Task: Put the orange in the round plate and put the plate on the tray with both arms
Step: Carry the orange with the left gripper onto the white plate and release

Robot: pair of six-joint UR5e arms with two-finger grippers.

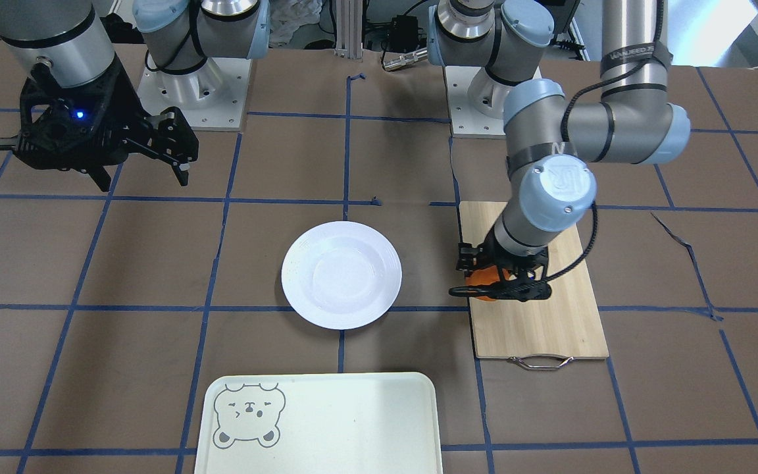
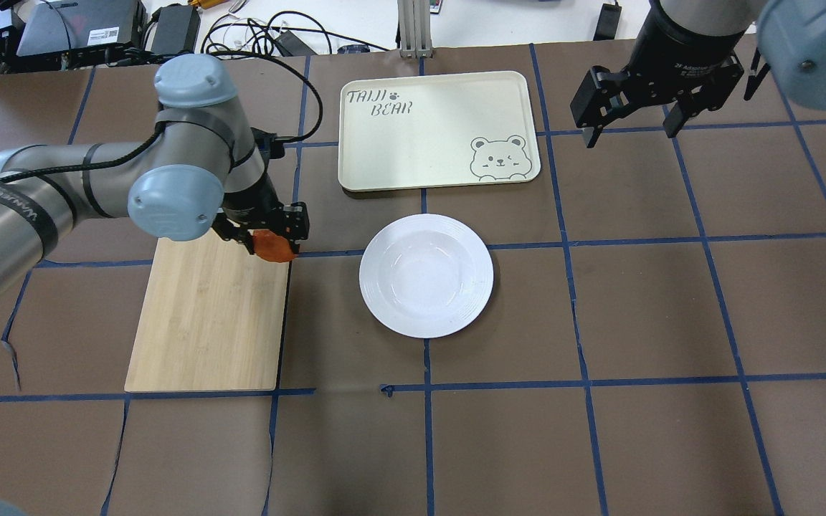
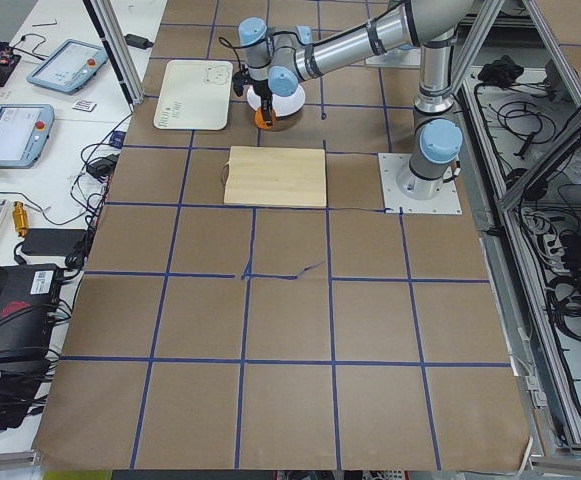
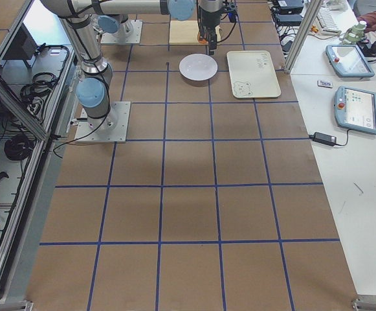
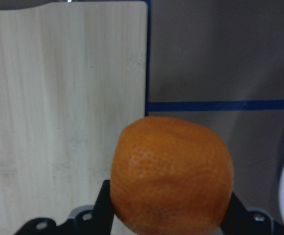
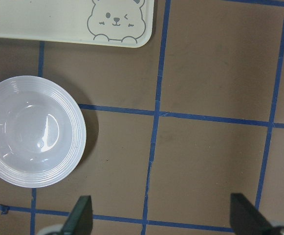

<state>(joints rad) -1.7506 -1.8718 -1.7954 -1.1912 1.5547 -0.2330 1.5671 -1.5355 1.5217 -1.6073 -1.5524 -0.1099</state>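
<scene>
My left gripper [image 2: 269, 240] is shut on the orange [image 2: 274, 248], a small rough bright-orange fruit. It holds the fruit over the corner of the bamboo board nearest the tray. In the left wrist view the orange [image 5: 171, 176] fills the lower middle between the two black fingers. The round plate [image 2: 426, 276] lies empty on the brown table, to the right of the orange. The cream tray [image 2: 427, 136] with its bear drawing lies just beyond the plate. My right gripper [image 2: 629, 132] hangs open and empty, high over the table to the right of the tray.
The bamboo cutting board [image 2: 205, 322] with a metal handle [image 1: 541, 361] lies under my left arm. Brown paper with blue tape lines covers the table. Cables and devices sit past the far edge [image 2: 169, 29]. The arm bases [image 1: 191, 92] stand on the robot's side.
</scene>
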